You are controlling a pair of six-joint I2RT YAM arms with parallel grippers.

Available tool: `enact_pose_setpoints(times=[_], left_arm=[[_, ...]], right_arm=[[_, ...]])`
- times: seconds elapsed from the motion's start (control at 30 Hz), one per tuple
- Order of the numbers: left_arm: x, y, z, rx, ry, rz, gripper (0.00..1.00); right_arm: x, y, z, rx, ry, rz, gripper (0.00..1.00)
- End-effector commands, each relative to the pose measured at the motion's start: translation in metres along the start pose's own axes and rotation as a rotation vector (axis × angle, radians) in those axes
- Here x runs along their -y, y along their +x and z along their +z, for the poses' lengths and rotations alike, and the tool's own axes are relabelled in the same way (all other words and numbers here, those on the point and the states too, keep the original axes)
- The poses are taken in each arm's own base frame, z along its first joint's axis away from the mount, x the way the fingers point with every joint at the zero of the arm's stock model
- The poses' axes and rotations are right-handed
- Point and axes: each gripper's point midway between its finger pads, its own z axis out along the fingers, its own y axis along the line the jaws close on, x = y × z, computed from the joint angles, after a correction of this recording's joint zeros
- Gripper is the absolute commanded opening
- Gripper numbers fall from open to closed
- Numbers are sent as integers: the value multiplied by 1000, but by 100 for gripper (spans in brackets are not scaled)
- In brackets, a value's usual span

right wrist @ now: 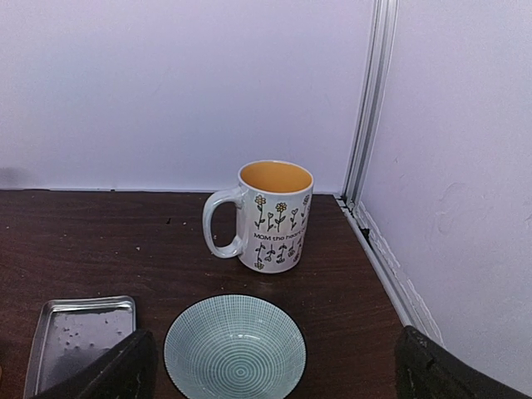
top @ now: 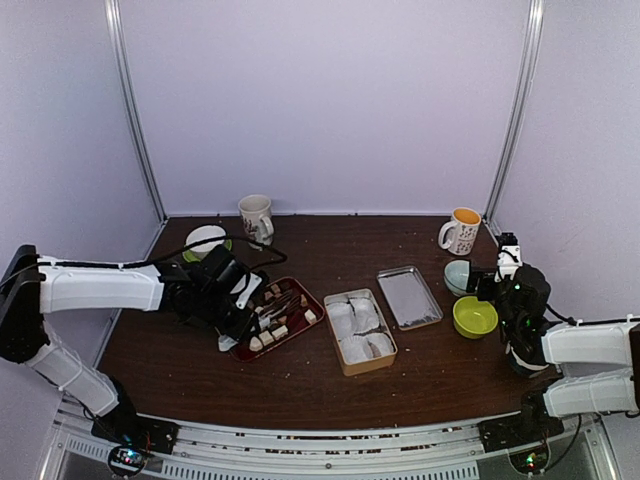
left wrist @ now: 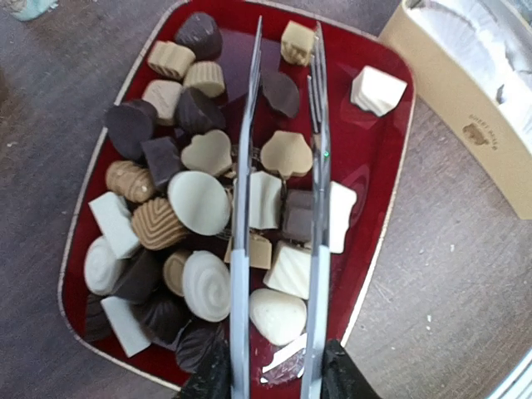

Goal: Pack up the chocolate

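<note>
Left pincer (left wrist: 274, 378) holds tongs (left wrist: 318, 274) lengthwise along tray (left wrist: 378, 141) of chocolate (left wrist: 199, 202).

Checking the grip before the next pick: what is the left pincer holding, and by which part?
The left pincer holds the silver tongs, clamped across both arms near the rear end.

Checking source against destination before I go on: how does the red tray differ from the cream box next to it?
The red tray is shallow; the cream box has taller walls. The red tray holds loose white and brown chocolate with the silver tongs over it; the cream box shows only white paper liners. Both are rounded rectangles lying side by side on the table.
</note>
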Motion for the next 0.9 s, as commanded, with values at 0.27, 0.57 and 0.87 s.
enact_pose_setpoints(times=[0.27, 0.57, 0.87], left_arm=[[5, -19, -41, 66, 29, -16, 38], [8, -16, -48, 60, 51, -40, 41], [4, -7, -48, 12, 28, -27, 46]], right_arm=[[6, -9, 1, 30, 30, 10, 100], [5, -9, 2, 27, 28, 7, 100], [5, -9, 2, 27, 25, 6, 100]])
